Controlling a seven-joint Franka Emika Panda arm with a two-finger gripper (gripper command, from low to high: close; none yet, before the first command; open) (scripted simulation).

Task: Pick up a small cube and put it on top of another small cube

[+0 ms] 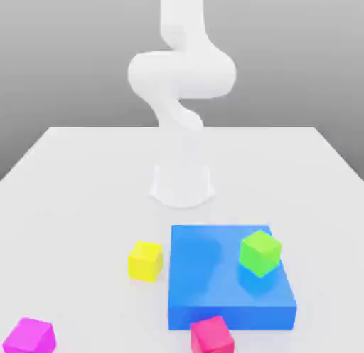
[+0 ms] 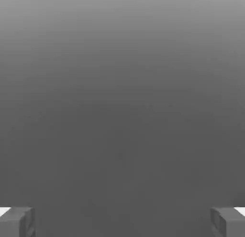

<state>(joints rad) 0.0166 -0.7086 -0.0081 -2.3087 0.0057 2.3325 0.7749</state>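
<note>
1. Fingers [image 2: 16,222] wide apart in the hand view, one tip at each lower corner of the picture; nothing between them, nothing touched, plain grey beyond.
2. Arm [image 1: 181,74]: white, rising from its base at the middle of the bench [image 1: 78,174]; upper part leaves the exterior view at the top.
3. Hot-pink cube [image 1: 212,336]: at the bench's near edge, just in front of the blue slab's near side; whether it touches the slab I cannot tell. Slightly turned, resting on the bench.
4. Magenta cube [image 1: 28,336]: near-edge corner on the exterior view's left, well apart from the hot-pink cube, resting on the bench, partly cut by the picture's edge.
5. Blue slab [image 1: 213,287]: flat, low, in front of the arm base toward the exterior view's right, between the base and the hot-pink cube.
6. Green cube [image 1: 260,253]: sitting on the slab's top, toward its far right part, turned a little.
7. Yellow cube [image 1: 145,261]: on the bench just beside the slab's left side, not touching it.
8. Bare bench between the hot-pink and magenta cubes along the near edge; yellow cube sits farther back from that line.
</note>
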